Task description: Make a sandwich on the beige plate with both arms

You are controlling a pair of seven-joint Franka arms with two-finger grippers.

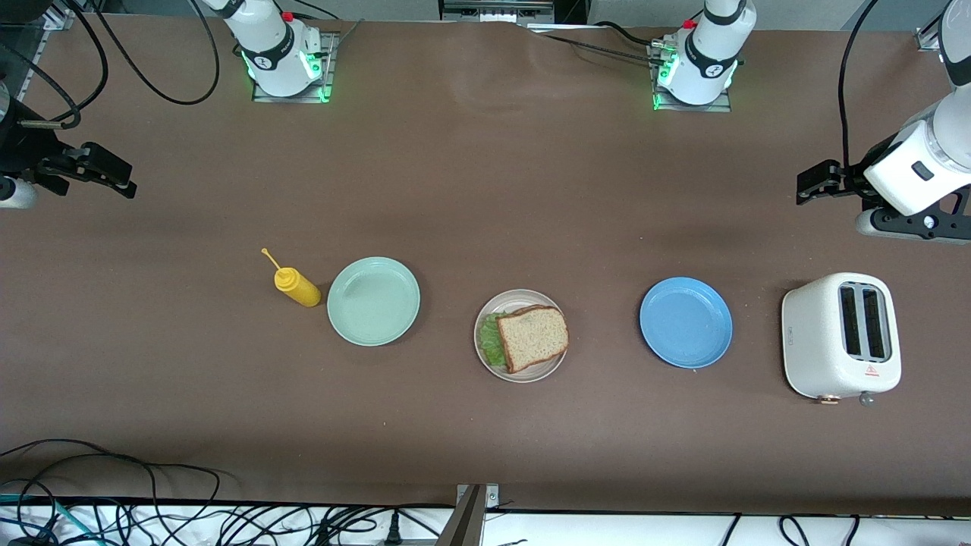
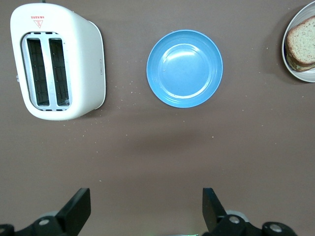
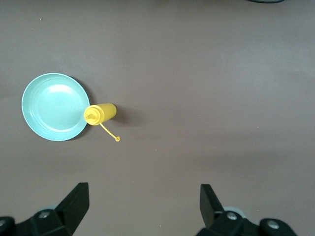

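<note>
The sandwich [image 1: 535,336] lies on the beige plate [image 1: 531,374] in the middle of the table, a brown bread slice on top and green lettuce [image 1: 493,343] sticking out toward the right arm's end. The left wrist view catches the sandwich [image 2: 302,44] and the plate's rim [image 2: 300,77] at its edge. My left gripper [image 1: 806,186] hangs open and empty over bare table at the left arm's end; in its wrist view the left gripper [image 2: 146,206] has only table between its fingers. My right gripper [image 1: 125,182] hangs open and empty over bare table at the right arm's end, the same in the right wrist view [image 3: 144,204].
A blue plate [image 1: 686,322] and a white toaster [image 1: 840,336] stand toward the left arm's end of the beige plate. A mint-green plate [image 1: 373,301] and a yellow squeeze bottle [image 1: 296,287] lying on its side sit toward the right arm's end. Cables run along the table's near edge.
</note>
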